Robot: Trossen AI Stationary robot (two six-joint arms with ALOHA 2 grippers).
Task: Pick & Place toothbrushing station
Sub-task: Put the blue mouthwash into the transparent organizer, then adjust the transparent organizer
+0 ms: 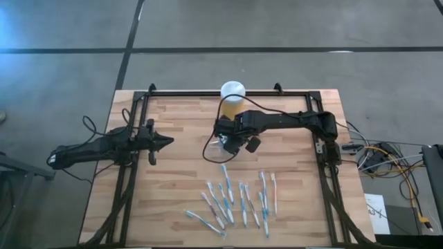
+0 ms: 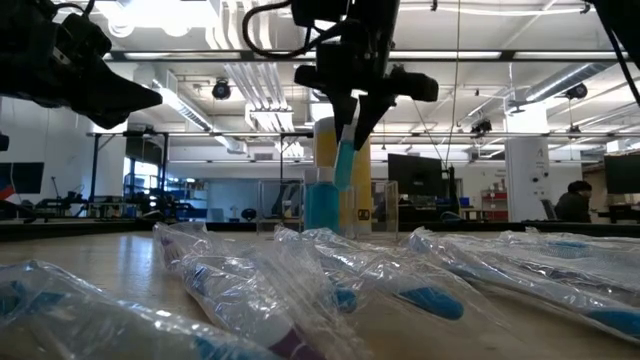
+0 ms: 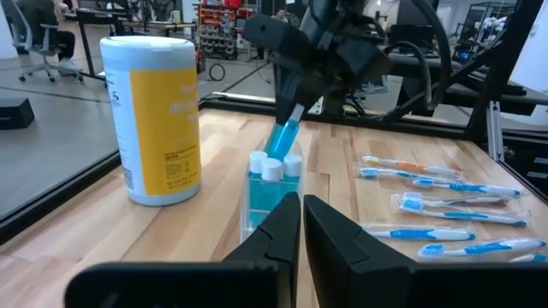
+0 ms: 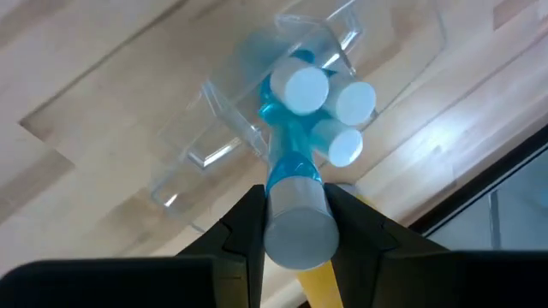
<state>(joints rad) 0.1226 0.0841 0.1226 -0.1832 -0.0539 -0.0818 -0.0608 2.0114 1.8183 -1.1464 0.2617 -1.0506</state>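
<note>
Blue and white-capped, a slim tube (image 4: 295, 201) hangs tilted in your right hand (image 4: 295, 227), its fingers closed partway around the cap, directly over the clear plastic holder (image 4: 257, 128). That holder stands near the far edge of the worktop (image 1: 173, 194), just beside the yellow jar (image 3: 152, 120), and already carries three white-capped blue tubes (image 4: 330, 107) clustered together. The held tube's lower end is at, or just into, the holder's mouth; from the low view you cannot tell how deep it sits.

Your left hand (image 3: 301, 227), fingers pressed shut on nothing, waits above the left side of the worktop, pointing toward the holder.

About ten wrapped toothbrushes (image 1: 235, 200) lie in a loose fan near the front edge, well apart from the holder and untouched.

Watch the tilt. If you let go with the tube leaning like this, it may catch on the neighbouring caps or the holder's rim and topple out across the wood. Push down off-centre and the light holder itself could slide or tip against the jar, spilling the three tubes already seated. Straighten before you release.
</note>
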